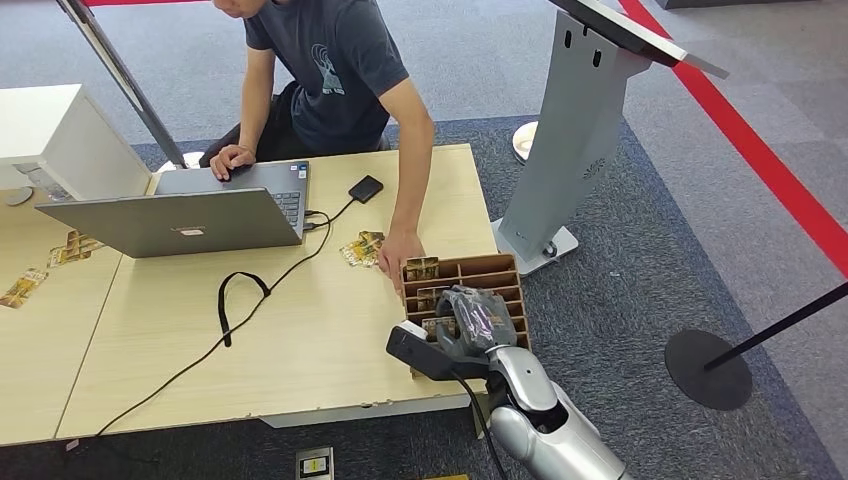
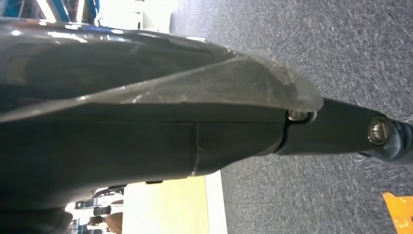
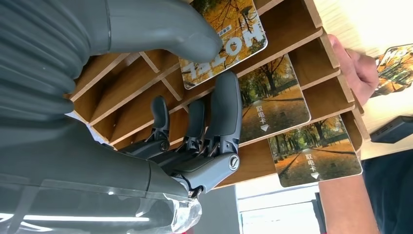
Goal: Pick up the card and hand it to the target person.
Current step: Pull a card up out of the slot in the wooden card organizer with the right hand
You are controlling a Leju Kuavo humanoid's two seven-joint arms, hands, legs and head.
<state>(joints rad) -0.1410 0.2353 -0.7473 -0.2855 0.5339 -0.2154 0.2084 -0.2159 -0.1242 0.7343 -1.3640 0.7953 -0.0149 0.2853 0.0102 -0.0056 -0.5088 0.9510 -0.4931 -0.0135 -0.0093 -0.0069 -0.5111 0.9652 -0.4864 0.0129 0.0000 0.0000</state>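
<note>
We note the right robot hand (image 1: pixel 468 318) lowered over the wooden card rack (image 1: pixel 500 268) at the near corner of the tabletop (image 1: pixel 300 340). In the right wrist view the thumb (image 3: pixel 195 36) lies across the face of the nearest card (image 3: pixel 229 39), which stands in a slot with an autumn-tree print, while the darker fingers (image 3: pixel 225 112) curl into the slot behind it. We judge the card to be pinched between thumb and fingers but not yet lifted, since its lower part sits inside the slot; whether the grip is firm we cannot tell. Two more cards (image 3: pixel 277 100) stand in the slots just beyond the fingers. A person's hand (image 1: pixel 398 250) rests against the far end of the rack, beside loose cards (image 1: pixel 362 248) on the tabletop. The left robot hand shows large in the left wrist view, with a digit stretched out over the carpet. Risks, as we judge them: the thumb bears on a glossy face and could slip as the card rises; a tilted pull could jam the card against the slot divider and drag the light rack along; the fingers, being close to the neighbouring card, could catch it too. The person's hand near the rack calls for a slow, straight withdrawal.
</note>
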